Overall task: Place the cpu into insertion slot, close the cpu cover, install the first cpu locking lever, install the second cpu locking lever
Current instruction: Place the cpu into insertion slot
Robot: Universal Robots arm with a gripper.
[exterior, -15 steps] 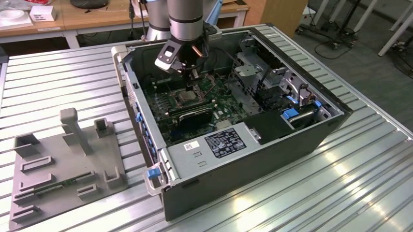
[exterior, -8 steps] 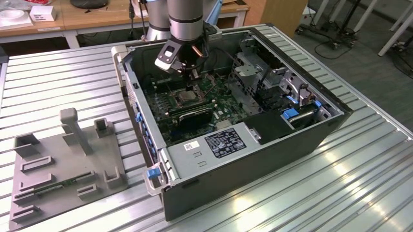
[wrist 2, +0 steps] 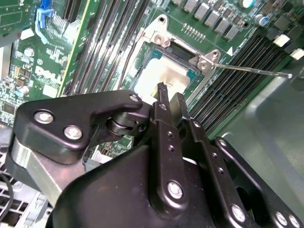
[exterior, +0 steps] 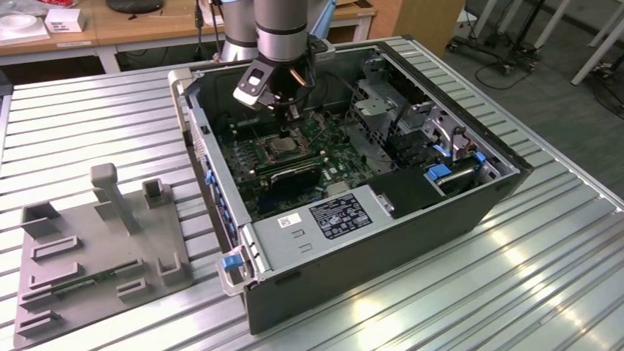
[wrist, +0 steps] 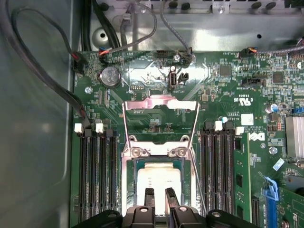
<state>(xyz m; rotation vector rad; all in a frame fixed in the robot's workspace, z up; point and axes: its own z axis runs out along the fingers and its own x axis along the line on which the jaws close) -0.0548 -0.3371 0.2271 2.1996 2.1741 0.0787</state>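
And here it is: the small flat square cpu with its smooth silvery-beige metal top [wrist: 159,176] is seen lying inside the square dark insertion slot ringed by a silvery metal frame [wrist: 128,180]. The black gripper [wrist: 160,191] is held directly above the slot, its jaws drawn almost together with only a thin gap left and nothing gripped. The cpu cover, a thin silvery frame plate with a cut-out centre [wrist: 159,100], is stood up open at the slot's hinged edge. A fine steel wire lever [wrist 2: 251,70] is swung out beside the slot. Risk is judged here: if the chip is not seated flat, fine contacts could be bent under a closing cover. The smooth top could also be scratched by the slim jaws.
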